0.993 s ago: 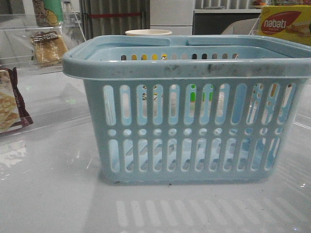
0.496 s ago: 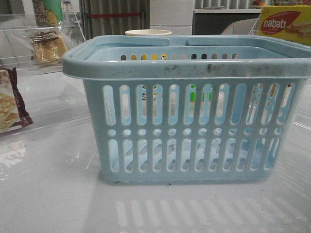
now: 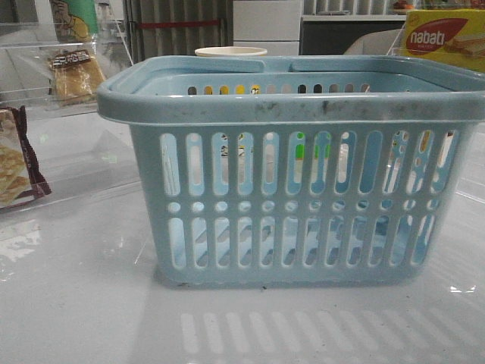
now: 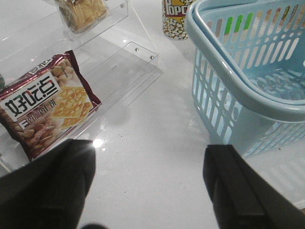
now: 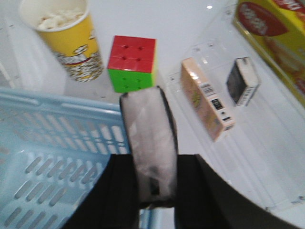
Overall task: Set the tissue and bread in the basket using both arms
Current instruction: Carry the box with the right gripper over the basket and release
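Observation:
The light blue basket (image 3: 295,106) stands in the middle of the table, and it also shows in the left wrist view (image 4: 228,86) and the right wrist view (image 5: 47,143). My right gripper (image 5: 153,164) is shut on the tissue (image 5: 150,129), a grey-white packet with dark edges, and holds it above the basket's rim. My left gripper (image 4: 148,157) is open and empty over bare table beside the basket. The bread (image 3: 76,76) lies on a clear shelf at the far left, and it also shows in the left wrist view (image 4: 81,12). Neither gripper shows in the front view.
A maroon-edged snack bag (image 4: 47,107) lies on the lower clear shelf at the left. Behind the basket are a popcorn cup (image 5: 66,36) and a colour cube (image 5: 132,62). On the right clear shelf are a yellow nabati box (image 5: 271,33), a peach carton (image 5: 207,98) and a small dark box (image 5: 242,81).

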Controlling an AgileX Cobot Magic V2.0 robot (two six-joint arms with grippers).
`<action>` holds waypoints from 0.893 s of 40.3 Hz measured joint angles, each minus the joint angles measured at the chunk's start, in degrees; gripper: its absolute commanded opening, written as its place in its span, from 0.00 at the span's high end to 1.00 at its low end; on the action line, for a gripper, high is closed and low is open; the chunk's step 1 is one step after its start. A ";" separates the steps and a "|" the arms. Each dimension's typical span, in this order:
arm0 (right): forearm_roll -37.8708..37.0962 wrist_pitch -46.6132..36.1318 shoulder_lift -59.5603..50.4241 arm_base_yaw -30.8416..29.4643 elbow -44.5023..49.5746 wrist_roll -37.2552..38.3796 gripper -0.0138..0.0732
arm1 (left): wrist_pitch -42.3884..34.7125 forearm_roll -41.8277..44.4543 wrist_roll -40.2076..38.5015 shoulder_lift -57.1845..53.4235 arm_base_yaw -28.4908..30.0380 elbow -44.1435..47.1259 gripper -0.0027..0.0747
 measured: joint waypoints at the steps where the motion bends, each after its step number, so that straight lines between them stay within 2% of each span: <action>1: 0.00 0.44 0.00 1.47 0.00 0.00 0.61 | 0.00 0.00 0.00 0.00 0.00 0.00 0.29; 9: 0.22 -1.02 1.29 10.33 3.75 0.00 0.61 | 0.00 0.00 0.00 0.00 0.00 0.00 0.29; 16: 0.26 -1.86 4.91 12.87 7.35 -0.09 0.60 | 0.00 0.00 0.00 0.00 0.00 0.00 0.29; 19: 0.26 -2.11 6.48 12.92 8.48 -0.09 0.54 | 0.00 0.00 0.00 0.00 0.00 0.00 0.29; 24: 0.26 -2.32 9.08 12.92 9.20 -0.09 0.32 | 0.00 0.00 0.00 0.00 0.00 0.00 0.29; 27: 0.26 -2.80 10.18 12.92 9.20 -0.09 0.25 | 0.00 0.00 0.00 0.00 0.00 0.00 0.29; 36: 0.26 -5.17 11.29 13.34 9.20 -1.13 0.25 | 0.00 0.00 0.00 0.00 0.00 0.00 0.29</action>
